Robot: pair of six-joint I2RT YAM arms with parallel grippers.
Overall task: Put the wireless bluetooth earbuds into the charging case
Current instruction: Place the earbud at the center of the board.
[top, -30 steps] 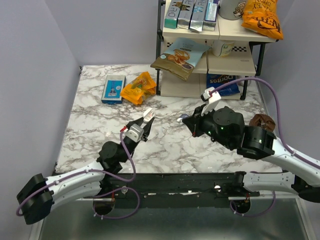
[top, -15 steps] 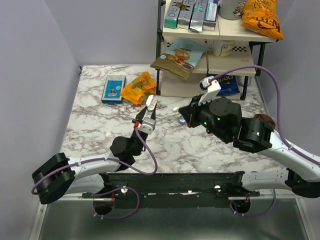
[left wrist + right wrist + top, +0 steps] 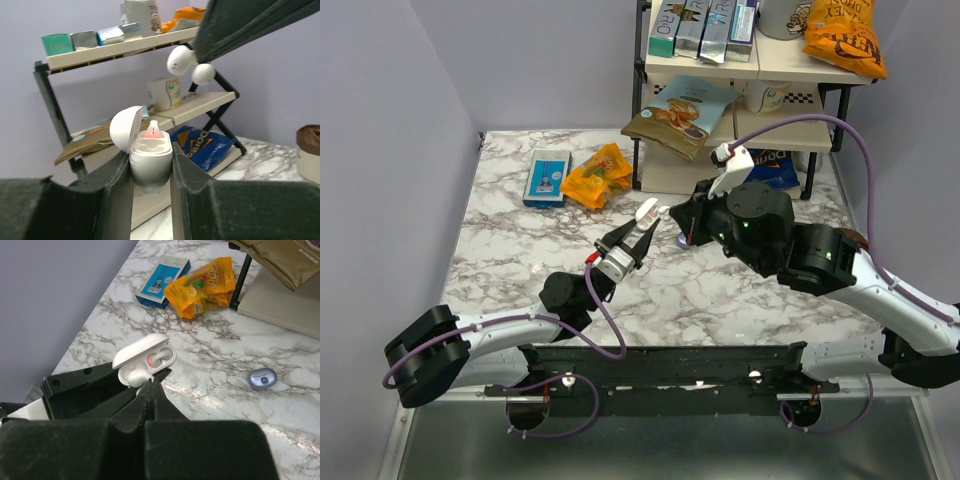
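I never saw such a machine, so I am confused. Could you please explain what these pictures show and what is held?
A left robot arm and a right robot arm are bolted at the near edge of a white marble table. One picture looks down from above and behind them; the other two come from a camera on each wrist, so dark fingers fill the foreground. The left pincer is shut on an open white egg-shaped charging case, held in the air, with a red light inside. The right pincer is shut on a small white earbud, close to the case but not yet in it. On the table lie a flat blue box, an orange snack bag and a small blue-lilac oval object that I cannot identify.
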